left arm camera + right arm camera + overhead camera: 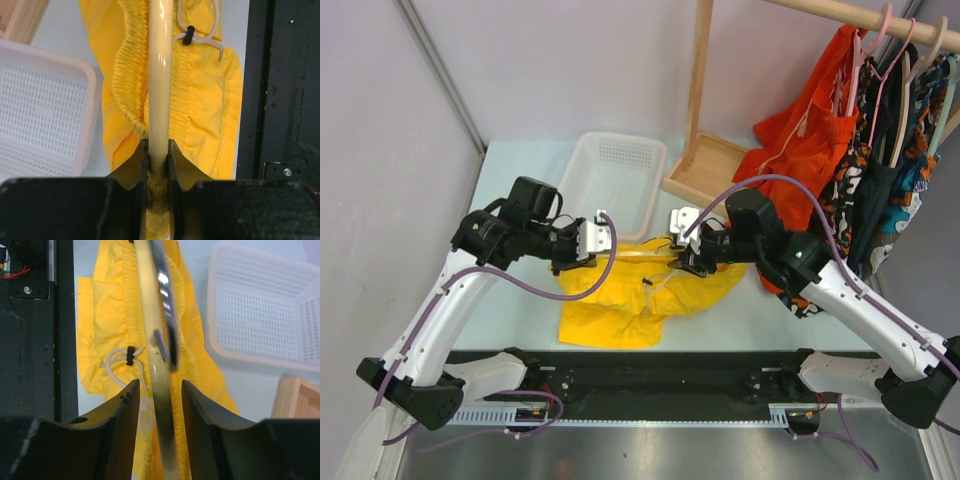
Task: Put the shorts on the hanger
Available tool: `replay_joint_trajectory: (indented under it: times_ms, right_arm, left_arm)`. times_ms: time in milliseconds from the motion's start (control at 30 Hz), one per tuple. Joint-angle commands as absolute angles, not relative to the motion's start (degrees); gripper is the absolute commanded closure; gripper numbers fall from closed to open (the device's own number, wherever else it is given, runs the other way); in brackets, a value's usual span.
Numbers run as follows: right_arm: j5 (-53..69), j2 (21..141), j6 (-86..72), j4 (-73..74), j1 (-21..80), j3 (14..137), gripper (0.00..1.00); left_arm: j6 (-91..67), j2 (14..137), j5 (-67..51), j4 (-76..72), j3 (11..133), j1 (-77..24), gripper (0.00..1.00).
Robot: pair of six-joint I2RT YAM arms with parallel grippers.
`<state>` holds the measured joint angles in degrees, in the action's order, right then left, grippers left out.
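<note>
Left claw (158, 147): on the near side of the basket (50, 52), clamped on one end of the hanger (160, 75). The waistband lies well below the bar, not between the jaws.

Hanger: held in the air above the waistband of the shorts (210, 115), just in front of the basket, running from one claw to the other. The shorts are flat on the table, waistband toward the basket and legs away from it. We judge they lie under the bar and are not yet draped over it.

Right claw (160, 384): off the basket's near right corner, jaws narrowly apart astride the bar beside the hook (167, 300). There is a gap on each side, so it grips nothing.

Risks:
- Only one end is held. If we move now, the bar likely pivots in the left claw and the free end drops.
- The pinched fabric softens the grip, so the bar may slip or the shorts may drag crooked.
- If the right claw closes on the hook and not the bar, the hanger twists.
- The drawstring (117, 362) sits below the right claw and could snag.
</note>
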<state>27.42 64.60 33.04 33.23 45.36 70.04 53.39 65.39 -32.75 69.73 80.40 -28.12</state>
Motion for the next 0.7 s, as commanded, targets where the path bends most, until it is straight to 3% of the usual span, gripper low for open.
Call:
replay_joint_trajectory:
  times_ms: [0,267,367,500,533,600,633,667]
  right_arm:
    - [30.1,61.8,32.9,37.7,42.4,72.8,0.56]
    - [40.0,60.9,35.1,42.6,30.2,72.5,0.62]
    - [41.8,59.6,35.6,43.4,29.4,72.4,0.71]
    - [42.5,57.1,33.2,44.2,29.6,72.4,1.00]
    - [42.3,55.9,32.1,44.0,29.6,72.5,1.00]
    - [40.3,54.5,27.5,43.0,29.4,72.4,1.00]
    - [38.9,53.9,25.2,42.5,29.4,72.5,1.00]
    - [36.3,52.5,21.7,41.8,29.4,72.5,1.00]
  left_arm:
    - [52.2,63.5,-41.2,64.9,83.7,-28.5,1.00]
    - [52.1,64.8,-43.9,63.3,83.6,-28.0,1.00]
    - [50.4,65.4,-46.2,62.0,83.6,-26.9,1.00]
    - [45.7,65.9,-47.9,57.6,83.5,-26.3,1.00]
    - [44.3,65.8,-47.8,56.4,83.3,-26.3,0.98]
    - [39.1,66.0,-47.1,53.6,82.9,-26.3,0.86]
    - [37.5,66.1,-46.6,51.4,83.1,-26.3,0.67]
    - [36.3,66.4,-46.6,50.7,83.3,-26.4,0.58]
